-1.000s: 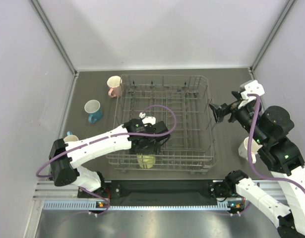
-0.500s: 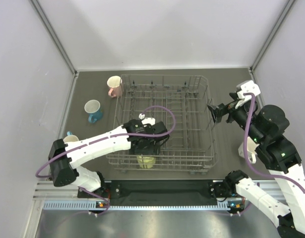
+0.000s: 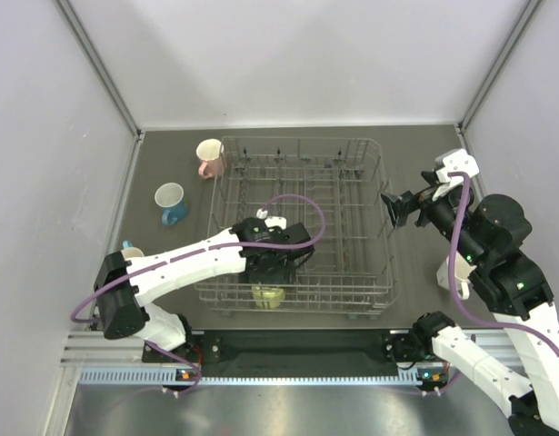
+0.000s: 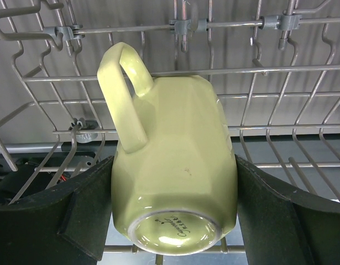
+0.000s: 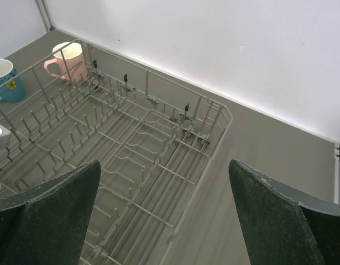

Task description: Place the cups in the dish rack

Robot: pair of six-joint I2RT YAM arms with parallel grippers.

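The left pincer (image 4: 174, 187) is clenched on the yellow cup (image 4: 181, 138), held in the dish rack's (image 3: 343, 195) near row with its base toward the wrist and its mouth toward the wires. Release likely means backing off along that axis. The right pincer (image 3: 393, 207) hangs spread and empty by the rack's right rim.

Overhead view: bright, even, diffuse light from above. White walls (image 3: 288, 64) near washed out, table (image 3: 415, 159) dull grey, shadows faint and soft. Corner posts splay outward, wide-angle look. Dish rack (image 3: 302, 140) wires thin but crisp.

My left wrist view: yellow cup (image 4: 175, 165) sharp, soft sheen on glazed base, mild shadow under handle. My left fingers (image 4: 59, 215) black, detail lost.

My right wrist view: wall glaring white, my right fingers (image 5: 48, 215) dark, grainy. Pink cup (image 5: 67, 61) clear.
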